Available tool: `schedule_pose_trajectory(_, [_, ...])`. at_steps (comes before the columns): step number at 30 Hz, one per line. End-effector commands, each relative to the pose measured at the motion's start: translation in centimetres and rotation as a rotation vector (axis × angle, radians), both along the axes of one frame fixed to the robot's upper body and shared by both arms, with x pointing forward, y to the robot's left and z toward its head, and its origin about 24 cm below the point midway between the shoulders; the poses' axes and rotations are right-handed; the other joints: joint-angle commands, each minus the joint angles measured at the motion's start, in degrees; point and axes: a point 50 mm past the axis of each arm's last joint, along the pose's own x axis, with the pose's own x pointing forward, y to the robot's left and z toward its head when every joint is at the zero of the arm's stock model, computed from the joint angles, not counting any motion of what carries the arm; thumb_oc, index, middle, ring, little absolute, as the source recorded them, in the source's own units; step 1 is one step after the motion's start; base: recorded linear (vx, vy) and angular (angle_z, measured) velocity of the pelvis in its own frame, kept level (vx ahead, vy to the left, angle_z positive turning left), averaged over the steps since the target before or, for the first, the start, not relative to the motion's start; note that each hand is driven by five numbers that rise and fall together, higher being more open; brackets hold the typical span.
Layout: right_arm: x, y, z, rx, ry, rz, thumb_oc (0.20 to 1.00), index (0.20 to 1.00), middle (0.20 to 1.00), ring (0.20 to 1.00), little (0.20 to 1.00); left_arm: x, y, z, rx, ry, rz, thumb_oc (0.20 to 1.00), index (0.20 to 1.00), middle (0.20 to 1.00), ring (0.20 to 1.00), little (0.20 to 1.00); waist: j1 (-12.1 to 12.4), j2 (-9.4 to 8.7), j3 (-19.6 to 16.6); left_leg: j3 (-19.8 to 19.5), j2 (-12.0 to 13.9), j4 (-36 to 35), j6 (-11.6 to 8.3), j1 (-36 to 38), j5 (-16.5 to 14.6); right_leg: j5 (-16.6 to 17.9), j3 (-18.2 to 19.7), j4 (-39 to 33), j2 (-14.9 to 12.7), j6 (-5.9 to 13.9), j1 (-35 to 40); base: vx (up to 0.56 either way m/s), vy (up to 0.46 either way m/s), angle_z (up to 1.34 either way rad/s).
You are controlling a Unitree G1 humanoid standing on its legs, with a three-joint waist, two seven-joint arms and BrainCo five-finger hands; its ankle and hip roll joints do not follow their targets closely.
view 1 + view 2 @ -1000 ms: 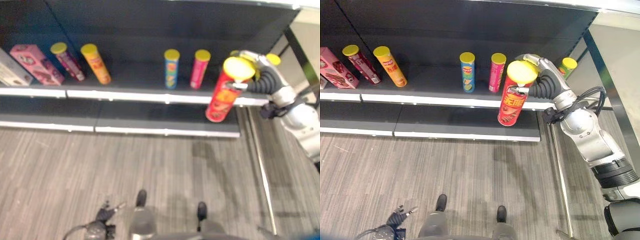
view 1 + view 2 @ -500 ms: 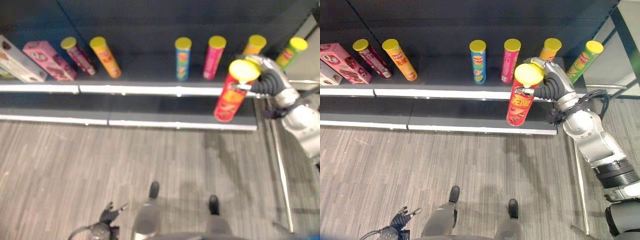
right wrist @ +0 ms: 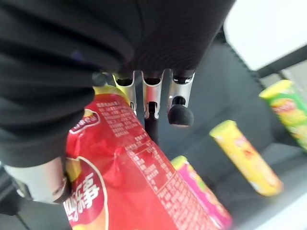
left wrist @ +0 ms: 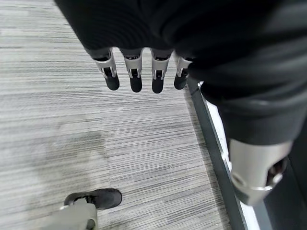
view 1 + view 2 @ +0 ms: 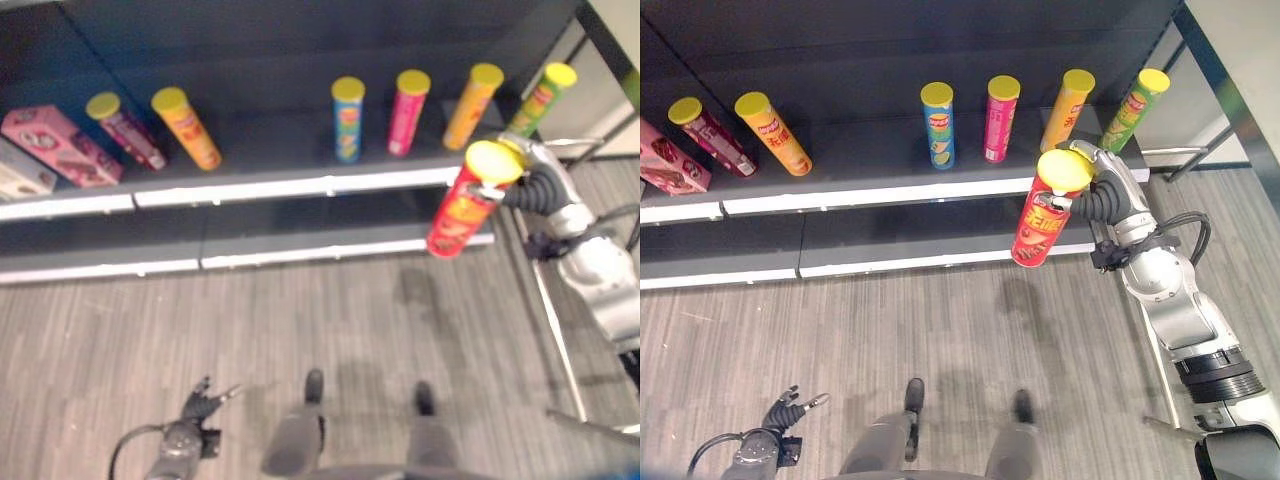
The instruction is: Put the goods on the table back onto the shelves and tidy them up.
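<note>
Grey striped floor [image 5: 940,330]; dark shelf [image 5: 880,170] carried upright crisp tubes. Right robot hand [image 5: 1102,190] curled round red crisp tube [image 5: 1040,225], held tilted before shelf edge. Left robot hand [image 4: 144,72] relaxed, empty, above floor.

You have bright, even light from above. The grey floor [image 5: 940,330] is lit evenly, with no hot spots. The white edge strip [image 5: 880,192] of the upper shelf catches the light and reads very bright. The shelf's dark back panel [image 5: 890,60] stays dim, and the lower shelf [image 5: 900,235] sits in shade under the board above. In the right wrist view, the red crisp can [image 3: 134,182] shows soft glossy highlights, and the pale wall [image 3: 268,28] is washed out.
</note>
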Motion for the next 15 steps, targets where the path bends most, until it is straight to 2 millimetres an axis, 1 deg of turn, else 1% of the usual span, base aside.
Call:
schedule_pose_trajectory(1, [-0.6,0.2,4.1,-0.004,-0.162,0.031,0.200,0.200,0.200,0.200,0.200,-1.1,0.7,-0.2,0.037,0.044,-0.027,1.000,1.000,1.000,1.000,1.000,-0.6,-0.89,0.0,-3.4,-4.0,-6.0,-0.64,6.5,-3.9,3.0,2.3,-5.1,8.8,-3.65,2.2,0.06,0.076,0.51])
schedule_pose_trajectory(2, [-0.6,0.2,4.1,-0.005,-0.163,0.032,0.200,0.200,0.200,0.200,0.200,-1.1,0.7,-0.2,0.036,0.044,-0.027,1.000,1.000,1.000,1.000,1.000,-0.8,-0.83,0.1,-3.6,-4.0,-6.0,-0.64,6.6,-3.9,3.0,2.1,-5.2,8.8,-3.66,2.3,0.03,0.047,0.55])
schedule_pose_trajectory(4, [-0.5,0.6,4.3,-0.005,-0.164,0.049,0.200,0.200,0.200,0.200,0.200,-1.2,0.4,-0.3,0.028,0.039,-0.015,1.000,1.000,1.000,1.000,1.000,-0.9,-0.49,1.0,-2.5,-4.6,-2.8,-0.71,5.4,-5.5,3.1,1.0,-5.2,7.6,-3.87,1.9,-0.02,0.038,0.35])
schedule_pose_trajectory(6, [-0.2,1.2,5.1,-0.016,-0.182,0.070,0.200,0.200,0.200,0.200,0.200,-0.5,0.4,0.0,0.031,0.007,-0.011,1.000,1.000,1.000,1.000,1.000,-0.7,-0.23,2.8,-0.5,-6.0,6.9,-2.33,0.9,-8.0,3.0,-0.3,-5.3,5.4,-3.77,1.2,-0.09,0.097,0.22])
schedule_pose_trajectory(7, [-0.1,1.2,5.3,-0.019,-0.184,0.064,0.200,0.200,0.200,0.200,0.200,-0.3,0.4,0.2,0.036,-0.003,-0.008,1.000,1.000,1.000,1.000,1.000,-0.6,0.06,3.1,0.6,-6.0,10.9,-3.24,-1.7,-7.8,2.8,-0.5,-5.5,4.7,-3.63,1.1,-0.01,0.167,0.17])
schedule_pose_trajectory(8, [0.0,1.0,5.1,-0.024,-0.175,0.053,0.200,0.200,0.200,0.200,0.200,-0.3,0.3,0.2,0.031,-0.014,0.005,1.000,1.000,1.000,1.000,1.000,-0.9,0.17,3.2,3.9,-3.2,11.0,-4.05,-2.4,-8.4,2.1,-0.9,-5.3,3.1,-3.14,1.6,0.02,0.120,0.15])
schedule_pose_trajectory(9, [0.0,1.0,5.1,-0.024,-0.175,0.054,0.200,0.200,0.200,0.200,0.200,-0.3,0.3,0.2,0.031,-0.014,0.006,1.000,1.000,1.000,1.000,1.000,-0.9,0.12,3.0,4.0,-3.2,10.9,-4.06,-2.6,-8.2,2.2,-0.8,-5.3,3.1,-3.12,1.3,0.16,0.247,0.16])
schedule_pose_trajectory(10, [0.1,0.7,4.7,-0.022,-0.158,0.034,0.200,0.200,0.200,0.200,0.200,-0.8,0.3,0.1,0.022,-0.010,0.023,1.000,1.000,1.000,1.000,1.000,-1.1,0.80,2.0,6.6,1.8,7.7,-3.29,-1.9,-7.1,1.3,-1.6,-5.0,0.9,-2.55,2.0,0.18,0.258,0.17])
schedule_pose_trajectory(11, [0.1,0.5,4.5,-0.023,-0.151,0.026,0.200,0.200,0.200,0.200,0.200,-1.0,0.4,0.1,0.029,-0.003,0.024,1.000,1.000,1.000,1.000,1.000,-0.9,1.03,1.6,6.4,4.3,5.5,-3.39,-1.3,-5.8,0.9,-1.6,-4.5,-0.3,-2.27,2.1,0.19,0.255,0.12])
schedule_pose_trajectory(12, [0.1,0.5,4.5,-0.023,-0.150,0.026,0.200,0.200,0.200,0.200,0.200,-1.1,0.4,0.0,0.030,-0.002,0.024,1.000,1.000,1.000,1.000,1.000,-0.9,1.02,1.6,6.4,4.3,5.1,-3.44,-1.0,-5.7,0.8,-1.6,-4.4,-0.3,-2.31,2.1,0.12,0.207,0.08])
schedule_pose_trajectory(13, [0.0,0.4,4.2,-0.026,-0.145,0.022,0.200,0.200,0.200,0.200,0.200,-1.2,0.5,0.1,0.027,-0.007,0.036,1.000,1.000,1.000,1.000,1.000,-1.0,1.13,1.3,5.0,7.4,3.3,-4.13,-1.3,-3.3,0.3,-1.2,-4.0,-1.8,-2.09,2.1,0.22,0.401,0.16])
schedule_pose_trajectory(14, [0.4,0.4,3.6,-0.022,-0.122,0.019,0.200,0.200,0.200,0.200,0.200,-1.3,1.0,0.3,0.037,-0.020,0.047,1.000,1.000,1.000,1.000,1.000,-1.2,0.93,0.0,2.6,13.0,-0.3,-5.60,-0.8,0.1,0.0,0.4,-4.4,-4.7,-1.11,2.4,0.29,0.568,0.20])
schedule_pose_trajectory(15, [0.6,0.5,3.4,-0.021,-0.112,0.019,0.200,0.200,0.200,0.200,0.200,-1.5,1.2,0.4,0.036,-0.028,0.066,1.000,1.000,1.000,1.000,1.000,-0.9,0.70,-0.5,1.6,15.6,-1.1,-6.99,-1.0,2.0,0.6,1.1,-5.2,-6.8,-0.31,2.8,0.23,0.446,0.24])
